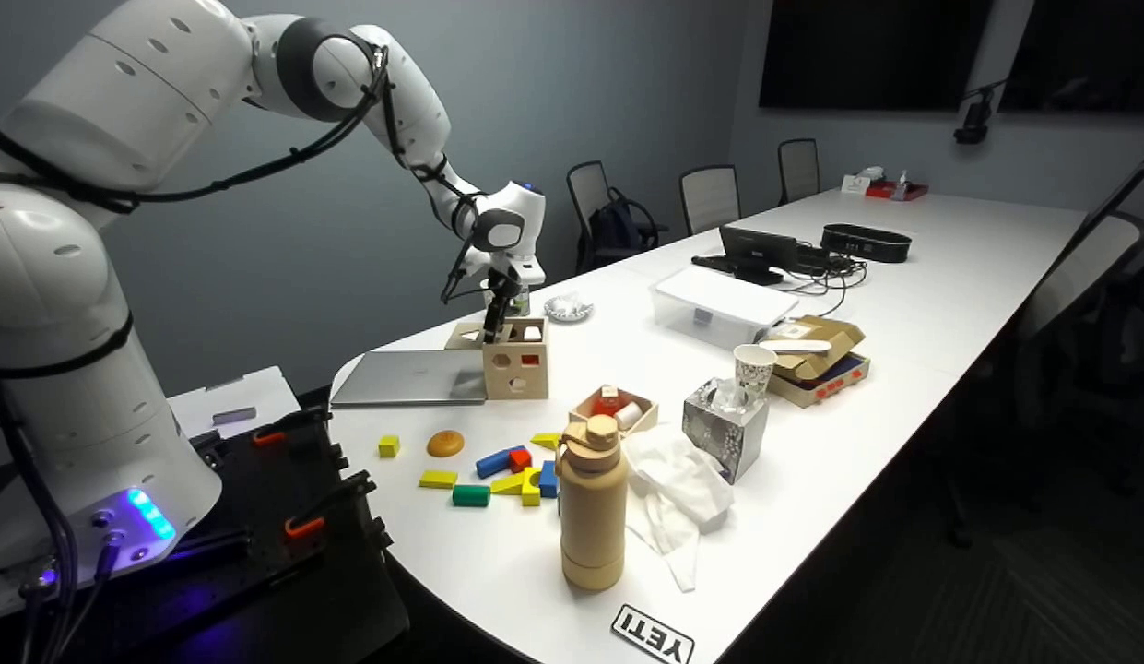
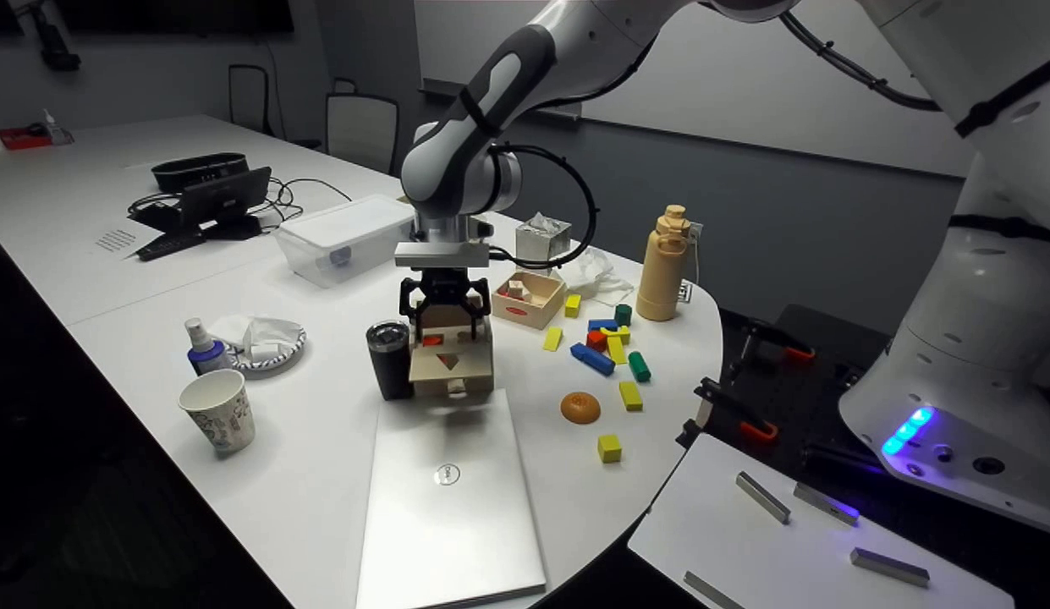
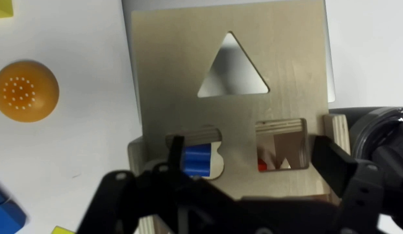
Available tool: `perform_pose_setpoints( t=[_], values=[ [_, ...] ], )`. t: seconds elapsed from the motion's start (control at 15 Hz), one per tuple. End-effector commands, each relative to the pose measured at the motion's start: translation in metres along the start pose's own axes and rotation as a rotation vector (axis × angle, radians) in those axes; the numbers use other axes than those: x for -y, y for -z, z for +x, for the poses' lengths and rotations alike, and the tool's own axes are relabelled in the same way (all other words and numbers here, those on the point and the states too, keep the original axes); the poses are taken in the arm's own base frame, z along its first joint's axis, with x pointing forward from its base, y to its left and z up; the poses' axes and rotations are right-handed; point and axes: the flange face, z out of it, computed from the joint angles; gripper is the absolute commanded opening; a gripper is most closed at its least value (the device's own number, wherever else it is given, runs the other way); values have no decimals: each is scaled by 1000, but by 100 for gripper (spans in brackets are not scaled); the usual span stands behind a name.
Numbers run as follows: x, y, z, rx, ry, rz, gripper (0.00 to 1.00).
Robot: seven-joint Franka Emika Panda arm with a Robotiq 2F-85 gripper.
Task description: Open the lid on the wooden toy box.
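Observation:
The wooden toy box (image 1: 536, 383) stands at the end of the laptop; it also shows in an exterior view (image 2: 481, 386). Its lid (image 3: 237, 113) is a flat panel with triangular, square and lobed holes. The lid is shifted partly off the box and overhangs the laptop, as both exterior views show (image 1: 457, 342) (image 2: 479, 359). Part of the box top is uncovered. My gripper (image 2: 447, 331) is over the box, pointing down. In the wrist view its fingers (image 3: 250, 148) are wide apart, one over the lobed hole, one by the lid's edge. Whether a fingertip enters the hole is unclear.
A silver laptop (image 2: 457, 529) lies under the overhanging lid. A black tumbler (image 2: 392, 364) stands close beside the box. A paper cup (image 2: 222, 414), a small wooden tray (image 2: 525, 318), a tan bottle (image 1: 593, 516), an orange dome (image 3: 26, 94) and several coloured blocks are around.

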Motion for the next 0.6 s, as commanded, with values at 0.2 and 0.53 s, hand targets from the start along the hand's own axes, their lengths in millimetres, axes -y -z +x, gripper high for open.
perform_pose_setpoints(
  t=[0.2,0.53],
  values=[
    [-20,50,-13,-94,-56,19,100],
    [-28,94,-28,-172,-46,31,100]
  ],
)
